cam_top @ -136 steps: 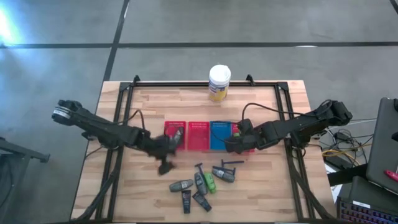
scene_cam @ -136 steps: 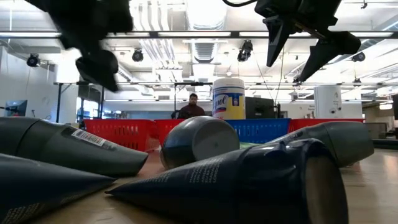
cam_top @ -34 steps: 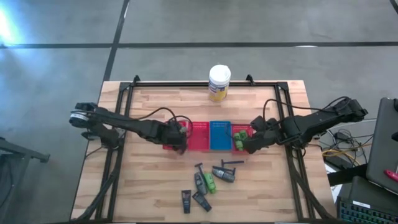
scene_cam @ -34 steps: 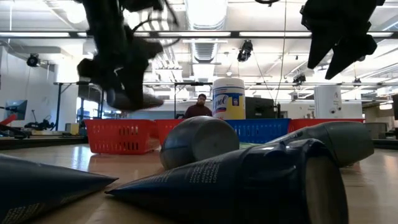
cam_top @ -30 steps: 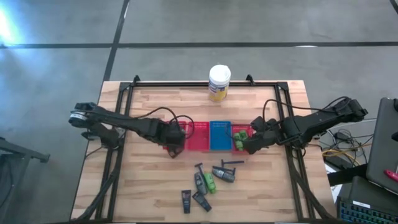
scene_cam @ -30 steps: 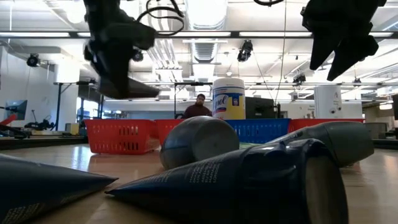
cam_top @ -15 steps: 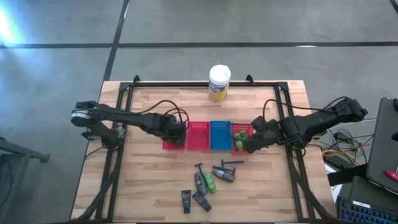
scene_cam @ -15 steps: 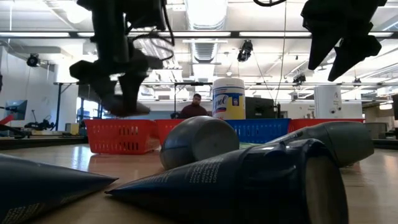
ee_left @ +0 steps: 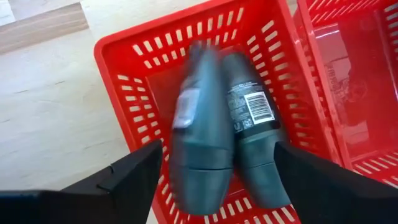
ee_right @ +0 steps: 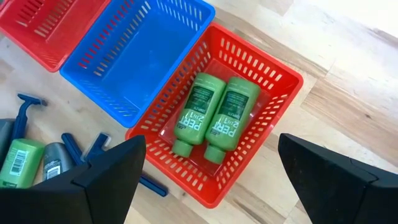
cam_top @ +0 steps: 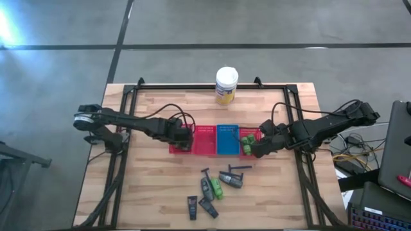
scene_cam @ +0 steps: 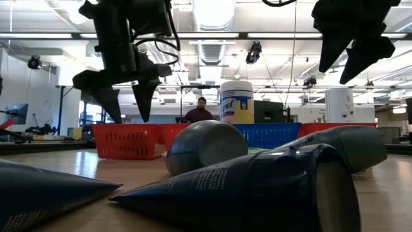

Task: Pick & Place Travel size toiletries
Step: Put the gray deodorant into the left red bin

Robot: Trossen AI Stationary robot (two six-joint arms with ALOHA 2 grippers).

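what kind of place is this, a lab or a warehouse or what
Most likely a robotics lab or workshop in a large industrial hall. The low view shows a high ceiling with strip lights, a person seated at benches behind the wooden table, and a monitor at the far left.

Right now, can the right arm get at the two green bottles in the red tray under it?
Probably yes. The right hand hangs open above the two green bottles, which lie side by side in the red tray, uncovered.
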